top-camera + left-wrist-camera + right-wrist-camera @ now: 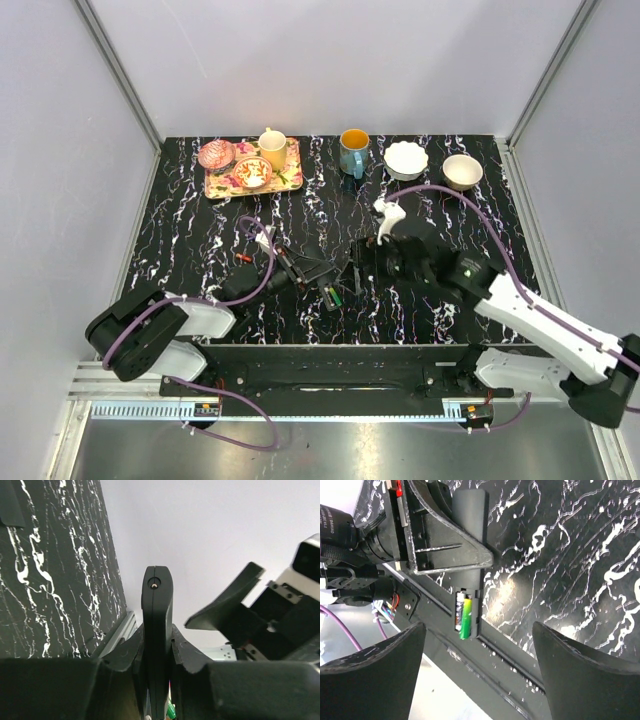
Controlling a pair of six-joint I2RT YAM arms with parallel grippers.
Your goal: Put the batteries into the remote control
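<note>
My left gripper (298, 270) is shut on the black remote control (322, 286) and holds it on edge near the table's front; in the left wrist view the remote (157, 610) stands clamped between the two fingers (125, 655). In the right wrist view the remote (470, 515) shows its open battery compartment with two batteries (462, 614) side by side, one dark and one green; the green one's end reaches a little past the compartment. My right gripper (479, 647) is open and empty, just above and to the right of the remote (362, 268).
At the back stand a flowered tray (290, 183) with cups and a bowl, a blue mug (353, 152) and two white bowls (406, 160). A small white camera mount sits on my right arm. The table's front rail (330, 355) is close below.
</note>
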